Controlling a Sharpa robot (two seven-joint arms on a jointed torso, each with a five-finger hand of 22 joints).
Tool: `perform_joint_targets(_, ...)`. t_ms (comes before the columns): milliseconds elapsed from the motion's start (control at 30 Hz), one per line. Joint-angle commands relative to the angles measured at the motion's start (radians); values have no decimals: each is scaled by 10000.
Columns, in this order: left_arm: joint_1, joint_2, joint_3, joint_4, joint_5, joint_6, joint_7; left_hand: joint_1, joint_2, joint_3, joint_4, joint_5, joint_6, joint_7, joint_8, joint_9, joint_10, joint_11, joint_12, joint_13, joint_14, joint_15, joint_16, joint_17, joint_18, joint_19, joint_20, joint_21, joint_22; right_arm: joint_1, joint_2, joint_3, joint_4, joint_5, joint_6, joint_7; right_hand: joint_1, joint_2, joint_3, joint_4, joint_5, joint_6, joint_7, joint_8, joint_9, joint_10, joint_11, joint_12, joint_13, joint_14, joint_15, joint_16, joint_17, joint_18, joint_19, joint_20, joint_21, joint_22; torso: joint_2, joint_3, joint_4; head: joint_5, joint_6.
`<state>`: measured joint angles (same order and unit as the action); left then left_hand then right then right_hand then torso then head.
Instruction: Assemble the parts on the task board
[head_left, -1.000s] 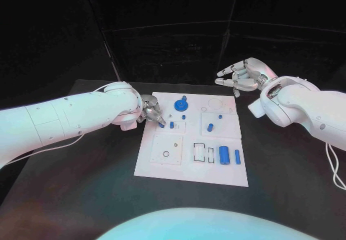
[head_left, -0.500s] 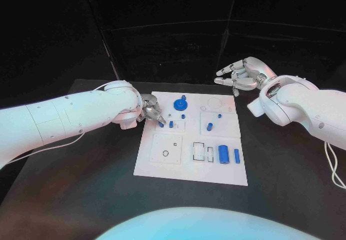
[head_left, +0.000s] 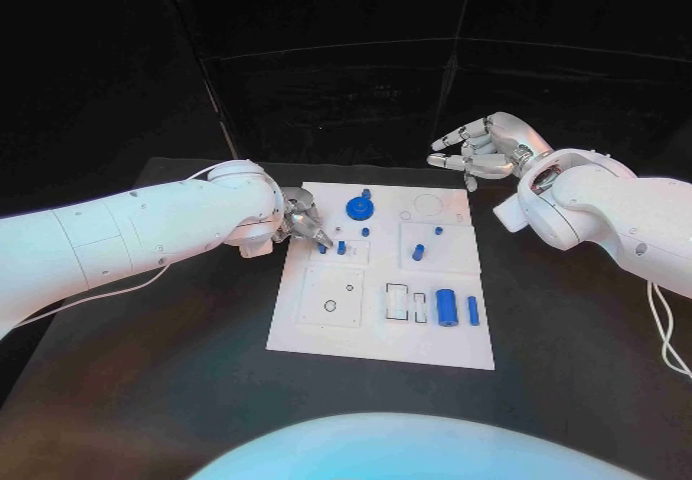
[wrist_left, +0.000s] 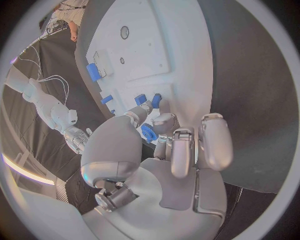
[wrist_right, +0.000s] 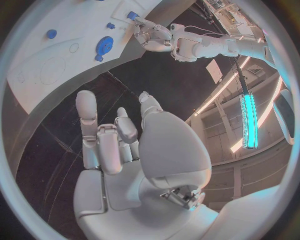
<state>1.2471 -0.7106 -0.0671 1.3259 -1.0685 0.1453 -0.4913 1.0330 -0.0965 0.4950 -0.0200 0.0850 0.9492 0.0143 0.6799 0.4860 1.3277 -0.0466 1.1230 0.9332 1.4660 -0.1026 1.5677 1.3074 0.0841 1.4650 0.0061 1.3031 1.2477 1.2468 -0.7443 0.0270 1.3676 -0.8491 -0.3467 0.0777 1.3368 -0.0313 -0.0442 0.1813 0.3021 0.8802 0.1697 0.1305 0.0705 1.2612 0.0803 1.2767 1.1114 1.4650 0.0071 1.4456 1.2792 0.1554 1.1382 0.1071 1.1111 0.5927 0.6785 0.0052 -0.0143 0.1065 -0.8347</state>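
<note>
Two blue cylinders (head_left: 446, 308) lie beside rectangular slots (head_left: 405, 303).

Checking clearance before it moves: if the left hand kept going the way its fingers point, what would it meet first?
Probably the small blue upright peg just beyond the left hand, standing on the white task board; the fingertips already look close to it, though depth is unclear.

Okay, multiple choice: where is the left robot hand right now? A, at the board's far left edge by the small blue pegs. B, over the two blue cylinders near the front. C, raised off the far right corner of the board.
A: the left robot hand sits at the task board's far left edge, its fingertips at the small blue pegs.
</note>
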Motion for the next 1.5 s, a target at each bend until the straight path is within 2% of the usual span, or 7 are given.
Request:
perform_joint_targets(33,-34,-15,-33,-55,-141,237,-205,-143,-18,-136,60,0,18,65,69,26,-23,-27,32,-22,1048,-54,31,2634,-140,231,-48,67,25,17,-3,7,8,36,52,88,19,73,-27,0,38,-8,-23,52,-14,-40,-9,9,-13,456,-73,-55,-11,106,11,-17,-36,-14,-5,5,-2,-6,15)
perform_joint_targets(667,-35,-57,-24,-1,-11,-328,-100,-618,-86,-2081,822,-15,8,69,220,258,-11,-15,117,21,1048,-53,31,2634,-166,265,-44,145,170,17,-2,7,-11,36,100,81,-1,70,-52,17,12,-36,-15,41,-21,-107,-2,-46,-99,447,-71,-76,-50,113,-12,-17,-64,-65,0,-20,1,14,21)
perform_joint_targets(1067,-2,-268,-2,69,1565,-1670,1306,-389,129,-3087,1199,19,-755,314,-71,204,-420,174,-118,-330,1010,83,-53,2480,-50,87,35,-388,-395,15,6,7,-51,41,102,95,-14,77,-61,31,19,-48,-12,37,-23,-117,1,-52,-106,445,-68,-81,-57,117,-25,-16,-80,-94,-9,-8,9,-50,73)
perform_joint_targets(1267,32,-378,0,82,2523,-2940,3029,555,548,-3206,1012,60,-1507,730,-590,-195,-1844,538,-1435,-2176,813,384,-487,1737,241,-471,290,-1783,-1859,15,-4,7,-62,45,86,97,-14,77,-61,31,19,-48,-12,37,-23,-117,1,-52,-106,445,-68,-81,-57,117,-25,-16,-80,-94,-6,1,18,-89,139)
perform_joint_targets(1333,38,-361,-2,86,2830,-3229,3709,975,643,-3086,844,57,-1723,874,-739,-352,-2593,679,-1998,-2802,395,497,-1294,481,544,-1139,405,-3308,-3428,15,-1,7,-69,45,80,99,-16,78,-63,33,21,-50,-11,36,-23,-120,2,-54,-110,446,-68,-79,-50,117,-26,-16,-80,-94,-6,-2,21,-109,172)
perform_joint_targets(1433,43,-294,-5,60,3052,-3438,4385,1289,626,-3027,709,55,-1880,1008,-914,-578,-3024,807,-2187,-2985,180,618,-1663,-33,674,-1464,531,-4100,-4179,15,3,7,-71,45,77,100,-19,80,-67,37,24,-53,-10,36,-23,-126,3,-58,-116,448,-67,-74,-38,116,-27,-15,-82,-96,-8,2,5,-132,238)
perform_joint_targets(1500,46,-204,-11,7,3087,-3558,4786,1627,555,-2934,537,60,-2029,1150,-1119,-817,-3721,949,-2649,-3291,-328,749,-2475,-1163,924,-2089,644,-5549,-5602,15,3,7,-71,46,74,97,-19,80,-67,37,24,-53,-10,36,-23,-126,3,-58,-116,448,-67,-74,-38,116,-27,-15,-82,-96,-5,1,1,-147,254)
